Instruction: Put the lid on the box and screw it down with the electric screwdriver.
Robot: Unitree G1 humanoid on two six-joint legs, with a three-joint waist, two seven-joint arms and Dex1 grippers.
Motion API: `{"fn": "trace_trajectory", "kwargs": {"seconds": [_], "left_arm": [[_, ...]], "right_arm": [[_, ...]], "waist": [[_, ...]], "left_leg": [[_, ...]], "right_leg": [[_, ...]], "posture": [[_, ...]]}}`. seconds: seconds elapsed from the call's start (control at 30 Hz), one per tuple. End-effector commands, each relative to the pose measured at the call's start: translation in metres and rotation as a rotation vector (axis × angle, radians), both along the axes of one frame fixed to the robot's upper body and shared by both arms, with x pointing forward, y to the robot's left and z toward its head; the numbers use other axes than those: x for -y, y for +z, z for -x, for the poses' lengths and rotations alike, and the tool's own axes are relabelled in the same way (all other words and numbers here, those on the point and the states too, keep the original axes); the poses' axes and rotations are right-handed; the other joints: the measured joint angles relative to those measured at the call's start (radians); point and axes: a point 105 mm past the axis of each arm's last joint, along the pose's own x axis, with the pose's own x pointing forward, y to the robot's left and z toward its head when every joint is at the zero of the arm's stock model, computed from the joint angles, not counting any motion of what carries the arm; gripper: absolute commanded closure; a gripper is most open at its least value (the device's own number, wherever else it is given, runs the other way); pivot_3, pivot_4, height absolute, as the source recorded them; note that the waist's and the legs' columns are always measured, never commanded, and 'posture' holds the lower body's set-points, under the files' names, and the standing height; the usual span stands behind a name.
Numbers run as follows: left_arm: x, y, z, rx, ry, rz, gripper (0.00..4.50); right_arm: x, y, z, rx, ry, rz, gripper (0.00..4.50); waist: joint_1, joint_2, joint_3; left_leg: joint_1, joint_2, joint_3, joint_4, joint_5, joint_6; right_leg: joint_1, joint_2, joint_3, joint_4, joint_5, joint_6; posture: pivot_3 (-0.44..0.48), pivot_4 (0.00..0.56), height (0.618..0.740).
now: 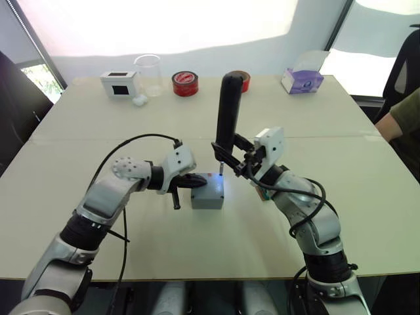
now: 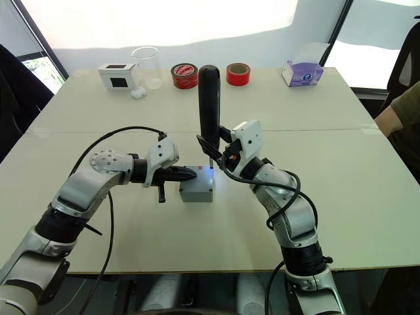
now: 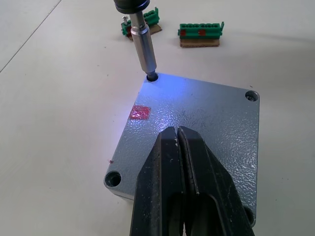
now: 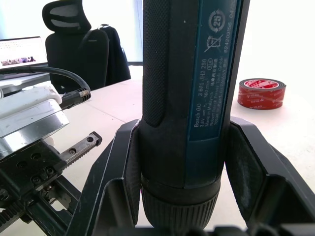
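Observation:
The grey lid (image 3: 206, 118) lies flush on the grey box (image 1: 207, 195) near the middle of the table, with a small red mark (image 3: 140, 112) on top. My left gripper (image 3: 177, 130) is shut, its tips resting on the lid. Just right of the box, my right gripper (image 1: 231, 156) is shut on the black electric screwdriver (image 1: 228, 111), which it holds upright. The screwdriver's metal bit (image 3: 144, 46) stands in the lid's far corner hole, where a bluish light falls on the lid.
Green connector pieces (image 3: 200, 32) lie to the right of the box. Along the far edge stand a white box with a black window (image 1: 119, 83), a clear beaker (image 1: 148, 73), red tape rolls (image 1: 186, 83) and a tissue box (image 1: 302, 79). A person's arm (image 1: 400, 118) is at the right.

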Motion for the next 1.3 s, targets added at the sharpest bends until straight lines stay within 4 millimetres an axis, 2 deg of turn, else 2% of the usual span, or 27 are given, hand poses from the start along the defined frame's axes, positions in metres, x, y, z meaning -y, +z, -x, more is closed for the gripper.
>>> {"fn": "trace_trajectory", "kwargs": {"seconds": [0.03,0.2,0.33,0.53,0.6,0.7,0.8,0.87,0.97,1.0,1.07,1.2,1.3], "left_arm": [[-0.001,-0.002,0.002,0.01,-0.006,-0.016,4.5],[0.0,-0.003,0.002,0.009,-0.008,-0.019,4.5],[0.0,-0.004,0.003,0.004,-0.011,-0.018,4.5],[-0.003,-0.006,0.001,-0.003,-0.004,-0.019,4.5],[-0.004,-0.005,0.0,-0.007,0.004,-0.007,4.5],[-0.008,0.014,-0.011,0.0,0.061,0.12,4.5],[-0.008,0.044,-0.023,0.069,0.127,0.288,4.5],[-0.006,0.056,-0.019,0.027,0.091,0.345,4.5],[-0.002,0.063,-0.005,-0.102,0.003,0.391,4.5],[-0.001,0.06,0.002,-0.125,-0.029,0.36,4.5],[0.0,0.052,0.011,-0.139,-0.071,0.288,4.5],[0.006,0.046,0.021,-0.132,-0.126,0.225,4.5],[0.023,0.045,0.034,-0.084,-0.225,0.179,4.5]], "right_arm": [[-0.009,-0.033,0.002,-0.135,0.036,0.04,2.68],[-0.008,-0.032,0.002,-0.13,0.035,0.036,2.68],[-0.007,-0.019,0.002,-0.086,0.035,0.018,2.68],[0.0,0.068,0.013,0.118,0.082,-0.102,2.68],[0.004,0.085,0.014,0.132,0.084,-0.125,2.68],[0.031,0.134,0.007,0.132,0.036,-0.249,2.68],[0.056,0.158,-0.002,0.085,-0.016,-0.292,2.68],[0.073,0.153,-0.014,-0.06,-0.046,-0.279,2.68],[0.111,0.12,-0.029,-0.289,-0.185,-0.121,2.68],[0.132,0.105,-0.031,-0.368,-0.258,-0.057,2.68],[0.162,0.077,-0.028,-0.54,-0.344,0.029,2.68],[0.189,0.048,-0.015,-0.757,-0.384,0.064,2.68],[0.212,0.005,0.007,-0.971,-0.422,0.158,2.68]], "waist": [[0.0,0.0,0.0],[0.0,0.0,0.0],[0.0,0.0,0.0],[0.001,0.001,0.001],[0.002,0.001,0.001],[0.003,0.001,0.002],[0.008,0.001,0.003],[0.007,0.001,0.003],[0.005,0.001,0.003],[0.004,0.001,0.003],[0.004,0.001,0.003],[-0.004,0.005,0.006],[-0.002,0.005,0.007]], "left_leg": [[0.0,0.0,0.0,0.0,0.0,0.0],[0.0,0.0,0.0,0.0,0.0,0.0],[0.0,0.0,0.0,0.0,0.0,0.0],[0.0,0.0,0.0,-0.001,0.0,0.0],[-0.002,0.0,0.0,-0.001,0.0,0.0],[-0.003,0.0,0.001,-0.003,0.0,0.0],[-0.008,-0.001,0.0,-0.002,0.0,-0.001],[-0.012,-0.001,-0.001,-0.001,0.0,-0.001],[-0.015,-0.001,-0.001,0.0,0.0,-0.001],[-0.015,-0.001,-0.001,0.0,0.0,0.0],[-0.016,-0.001,-0.001,-0.001,0.0,0.0],[-0.018,-0.002,0.002,-0.001,-0.001,0.001],[-0.019,-0.001,0.004,-0.002,-0.001,0.002]], "right_leg": [[0.0,0.0,0.0,0.0,0.0,0.0],[0.0,0.0,0.0,0.0,0.0,0.0],[0.0,0.0,0.0,-0.001,0.0,0.0],[-0.001,-0.001,0.0,-0.001,0.0,0.0],[-0.003,-0.001,0.0,0.0,0.0,0.0],[-0.005,-0.002,0.0,-0.001,0.0,0.0],[-0.01,-0.003,-0.001,0.001,0.0,0.0],[-0.012,-0.003,-0.002,0.0,0.0,0.0],[-0.013,-0.004,-0.002,0.0,0.0,0.0],[-0.013,-0.004,-0.002,-0.001,0.0,0.0],[-0.014,-0.006,-0.003,-0.002,0.0,0.0],[-0.016,-0.006,-0.002,-0.004,0.0,0.0],[-0.017,-0.004,0.0,-0.003,0.0,0.0]], "posture": [[0.0,0.15,0.74],[0.0,0.15,0.74],[0.0,0.15,0.74],[0.0,0.15,0.74],[0.0,0.15,0.74],[0.0,0.15,0.74],[0.0,0.15,0.74],[0.0,0.15,0.74],[0.0,0.15,0.74],[0.0,0.15,0.74],[0.0,0.15,0.74],[0.0,0.15,0.74],[0.0,0.15,0.74]]}}
